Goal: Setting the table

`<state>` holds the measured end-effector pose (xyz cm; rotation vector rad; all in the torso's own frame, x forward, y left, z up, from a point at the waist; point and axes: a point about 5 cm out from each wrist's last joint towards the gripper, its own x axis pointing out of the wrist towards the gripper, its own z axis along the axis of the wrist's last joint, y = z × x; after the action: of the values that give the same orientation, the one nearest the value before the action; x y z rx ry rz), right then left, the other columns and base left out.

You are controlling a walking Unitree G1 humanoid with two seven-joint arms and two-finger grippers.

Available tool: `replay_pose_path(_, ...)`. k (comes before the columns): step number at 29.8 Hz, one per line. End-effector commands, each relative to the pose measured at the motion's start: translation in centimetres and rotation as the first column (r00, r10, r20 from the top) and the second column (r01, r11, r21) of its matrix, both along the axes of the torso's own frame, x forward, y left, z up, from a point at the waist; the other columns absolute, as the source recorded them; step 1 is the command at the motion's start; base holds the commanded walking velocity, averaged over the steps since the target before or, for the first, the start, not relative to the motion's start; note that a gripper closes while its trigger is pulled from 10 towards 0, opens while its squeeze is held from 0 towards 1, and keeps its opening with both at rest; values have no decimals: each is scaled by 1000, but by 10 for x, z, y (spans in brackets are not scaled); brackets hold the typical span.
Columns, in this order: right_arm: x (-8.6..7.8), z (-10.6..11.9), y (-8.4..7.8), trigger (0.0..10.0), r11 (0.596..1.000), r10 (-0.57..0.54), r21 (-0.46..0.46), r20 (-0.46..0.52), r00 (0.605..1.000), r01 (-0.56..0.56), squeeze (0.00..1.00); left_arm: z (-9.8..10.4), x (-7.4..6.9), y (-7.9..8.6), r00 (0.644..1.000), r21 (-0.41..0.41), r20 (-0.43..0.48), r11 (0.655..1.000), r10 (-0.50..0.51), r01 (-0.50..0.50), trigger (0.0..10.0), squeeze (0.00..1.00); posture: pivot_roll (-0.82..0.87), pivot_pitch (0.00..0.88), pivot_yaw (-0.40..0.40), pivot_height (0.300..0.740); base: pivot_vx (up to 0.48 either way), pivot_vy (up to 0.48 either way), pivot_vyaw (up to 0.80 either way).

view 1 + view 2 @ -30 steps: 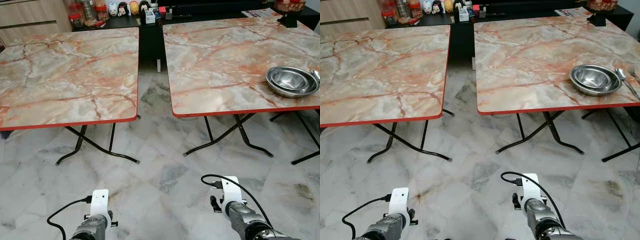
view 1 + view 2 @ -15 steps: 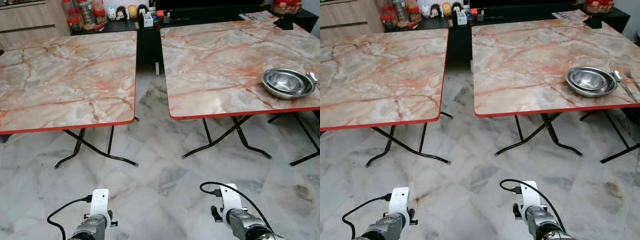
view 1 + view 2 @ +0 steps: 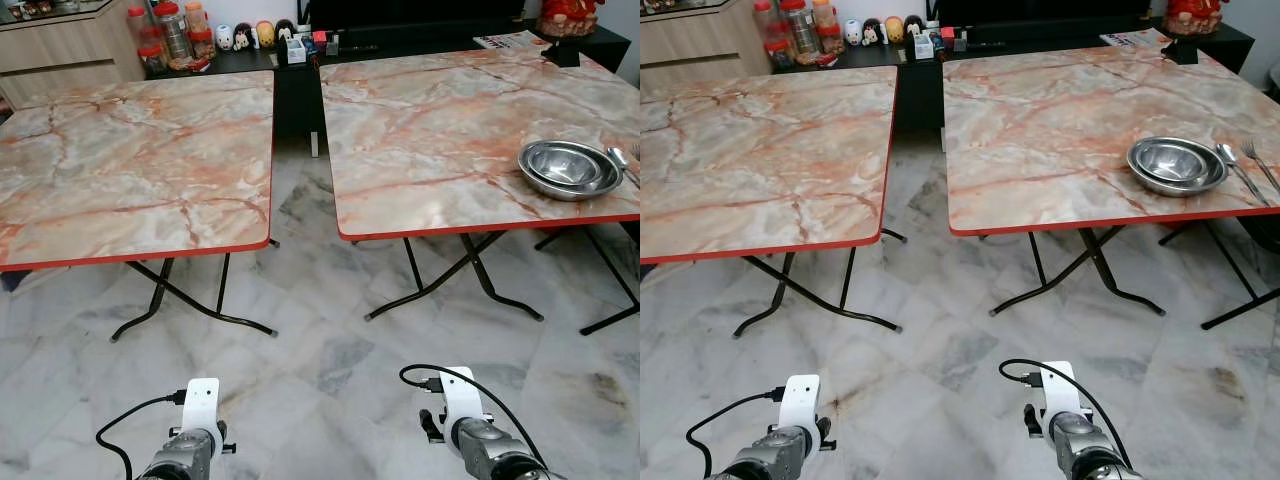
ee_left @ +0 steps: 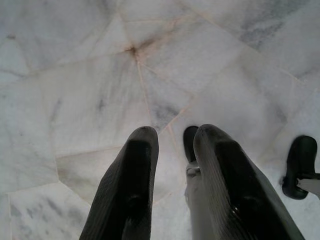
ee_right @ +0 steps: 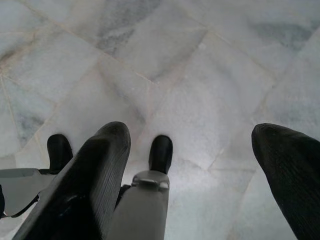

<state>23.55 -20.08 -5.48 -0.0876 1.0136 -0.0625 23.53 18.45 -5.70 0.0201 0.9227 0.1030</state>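
Observation:
Two marble-patterned folding tables with red edges stand ahead, the left table and the right table. Stacked steel bowls sit near the right table's front right corner, with a spoon and fork lying just beside them. Both arms hang low over the floor, the left arm and the right arm, far from the tables. In the left wrist view my left gripper has its fingers close together with nothing between them. My right gripper stands wide open over bare floor tiles.
A narrow gap separates the tables, and black crossed legs stand under each. Behind them a low dark cabinet carries jars and small figurines. A wooden cabinet is at the back left. A magazine lies on the dark cabinet behind the right table.
The whole view has shifted, showing more of the back cabinet, so the camera moved. Both arms stay low and the bowls rest in the same spot on the table.

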Motion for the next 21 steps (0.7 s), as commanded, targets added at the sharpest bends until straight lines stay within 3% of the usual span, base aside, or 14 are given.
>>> replay_pose_path(1, 8, 4, 7, 10000, 1000, 12, 13, 37, 999, -12, 0, -2, -4, 9, 1000, 26, -20, 1000, 4, -3, 10000, 0, -79, 60, 71, 740, 0, 319, 0)
replay_pose_path(6, 11, 7, 6, 10000, 999, 35, -11, 54, 998, -35, 0, -1, -3, 10, 1000, 29, -17, 1000, 2, -2, 10000, 0, -78, 76, 77, 740, 0, 311, 91)
replay_pose_path(9, 10, 6, 8, 10000, 1000, 22, 0, 59, 998, -22, 0, -1, -3, 10, 1000, 30, -17, 1000, 3, -2, 10000, 0, -78, 76, 77, 740, 0, 296, 444)
replay_pose_path(21, 9, 4, 12, 10000, 999, 8, 46, 67, 998, -11, 0, 0, -3, 11, 1000, 37, -14, 999, -1, 1, 10000, 0, -85, 76, 82, 740, 0, 290, 0)
